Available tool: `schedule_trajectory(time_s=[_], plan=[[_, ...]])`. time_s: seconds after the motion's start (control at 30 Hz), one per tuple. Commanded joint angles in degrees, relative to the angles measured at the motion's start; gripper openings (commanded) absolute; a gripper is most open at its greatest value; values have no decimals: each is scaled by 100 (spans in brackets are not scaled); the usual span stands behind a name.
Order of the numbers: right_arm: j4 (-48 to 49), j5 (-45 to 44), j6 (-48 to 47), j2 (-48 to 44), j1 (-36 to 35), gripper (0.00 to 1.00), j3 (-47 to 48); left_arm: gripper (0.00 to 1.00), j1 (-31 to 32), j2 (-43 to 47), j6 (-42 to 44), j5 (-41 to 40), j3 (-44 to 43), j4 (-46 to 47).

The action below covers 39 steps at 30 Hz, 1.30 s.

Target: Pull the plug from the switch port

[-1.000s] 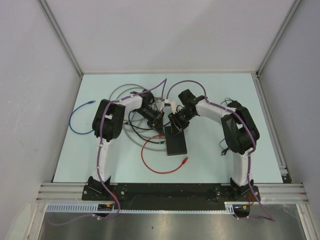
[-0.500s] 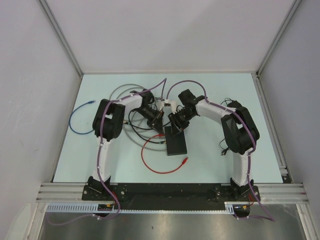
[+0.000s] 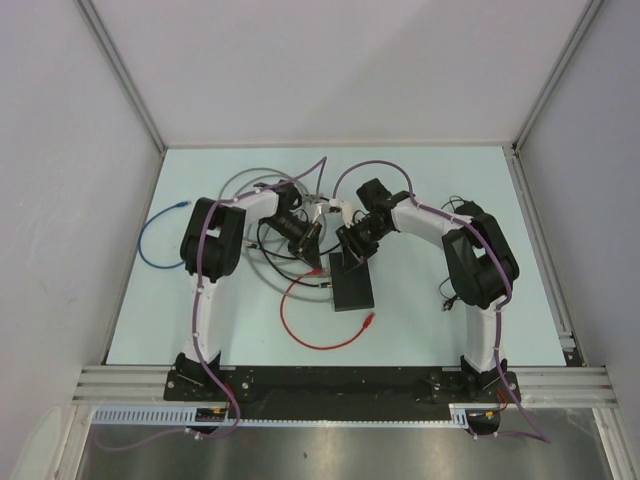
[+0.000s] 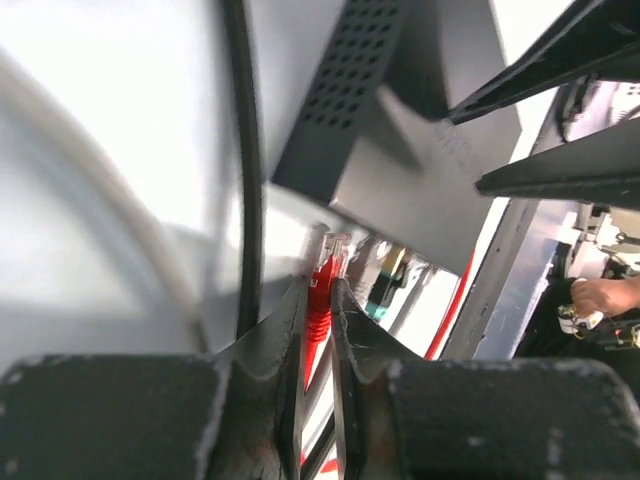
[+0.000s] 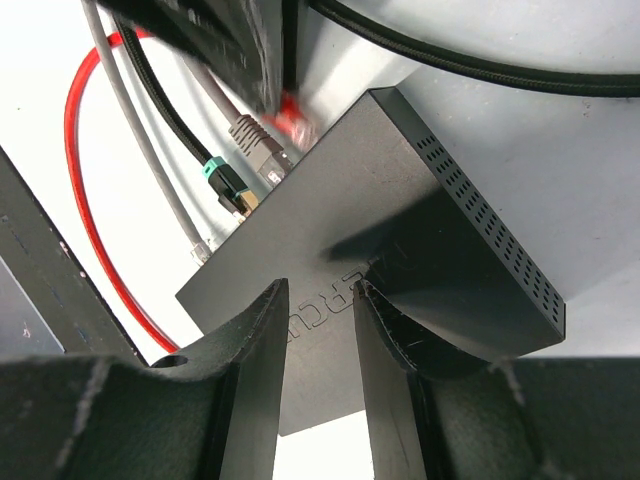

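The switch [image 3: 352, 287] is a flat black box at the table's middle; it also shows in the left wrist view [image 4: 400, 150] and the right wrist view [image 5: 400, 210]. My left gripper [image 3: 311, 242] [image 4: 320, 290] is shut on the red plug [image 4: 319, 295] at the switch's left end. The plug's clear tip [image 4: 335, 244] shows just off the socket edge. In the right wrist view the red plug [image 5: 290, 112] is blurred beside that edge. My right gripper [image 3: 352, 254] [image 5: 320, 300] is open, its fingertips down on the switch's top.
A grey plug [image 5: 256, 136] and a teal-collared black plug [image 5: 226, 182] sit in the switch's sockets. The red cable [image 3: 300, 335] loops toward the front. A blue cable [image 3: 160, 245] lies at the left, and grey [image 3: 240, 180] and black [image 3: 272, 252] cables lie behind the left arm.
My left arm has drawn slightly left and back, taking the red plug a little away from the switch. The right arm and the switch have not moved.
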State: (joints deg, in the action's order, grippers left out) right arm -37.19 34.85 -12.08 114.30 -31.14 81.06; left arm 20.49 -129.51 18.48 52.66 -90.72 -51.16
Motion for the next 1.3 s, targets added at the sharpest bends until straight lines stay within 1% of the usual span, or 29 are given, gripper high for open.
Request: schedule_trajectory(time_s=[0.0,0.1,0.13,0.17,0.2,0.27,0.3,0.33,0.37,0.4,0.43,0.47,0.5,0.57,0.6,0.63,0.67,0.7,0.77,0.8,0.87,0.97,1.13,1.23,1.27], plan=[[-51,-602,-216,365,-138,39,-239,0,-203,-109,384,-863,-471,-237],[-51,-611,-207,365,-130,39,-239,0,-212,-153,437,-924,-692,-359],[-43,-620,-207,365,-130,39,-239,2,-212,-127,420,-942,-719,-334],[-51,-620,-207,374,-130,39,-239,8,-212,-109,393,-951,-711,-334],[-34,-620,-199,382,-130,39,-239,18,-212,-57,385,-925,-719,-316],[-34,-646,-190,391,-130,39,-239,29,-212,215,393,-802,-693,-325],[-34,-646,-190,391,-130,39,-248,37,-212,355,402,-749,-641,-307],[-34,-664,-190,391,-121,39,-240,40,-221,496,411,-697,-588,-325],[-34,-664,-181,391,-130,39,-239,42,-212,880,411,-644,-535,-325],[-34,-664,-172,400,-121,39,-239,46,-221,1058,376,-669,-378,-307],[-17,-664,-172,400,-130,39,-239,47,-221,1269,254,-722,-281,-246],[18,-664,-172,409,-121,38,-239,49,-221,1653,139,-809,-141,-167],[19,-673,-172,417,-121,39,-248,50,-221,1901,-1,-1106,218,-62],[54,-681,-172,418,-121,39,-239,52,-221,2349,-554,-1520,719,446],[63,-673,-172,418,-130,39,-239,53,-204,2874,-826,-2384,1314,657],[71,-681,-181,409,-121,39,-239,54,-203,3123,-1272,-2740,1642,894],[80,-681,-190,400,-130,39,-239,56,-203,3412,-1355,-3031,1958,1227],[89,-664,-199,409,-121,39,-239,58,-195,3842,-1565,-3643,2579,1431],[133,-655,-199,400,-103,39,-239,58,-195,4161,-1698,-4026,3067,1713],[142,-638,-190,400,-103,39,-239,58,-186,4232,-1794,-4053,3304,1723],[168,-629,-172,383,-103,39,-239,56,-160,4180,-1813,-4071,3498,1776],[168,-629,-146,347,-68,40,-239,56,147,3987,-1813,-4098,3763,1899],[186,-620,-93,338,28,40,-248,55,447,3619,-1821,-3817,3737,1908],[195,-594,-67,312,72,40,-248,54,517,3582,-1813,-3842,3763,1829],[203,-593,-41,303,81,40,-248,51,535,3608,-1813,-3869,3824,1802]])
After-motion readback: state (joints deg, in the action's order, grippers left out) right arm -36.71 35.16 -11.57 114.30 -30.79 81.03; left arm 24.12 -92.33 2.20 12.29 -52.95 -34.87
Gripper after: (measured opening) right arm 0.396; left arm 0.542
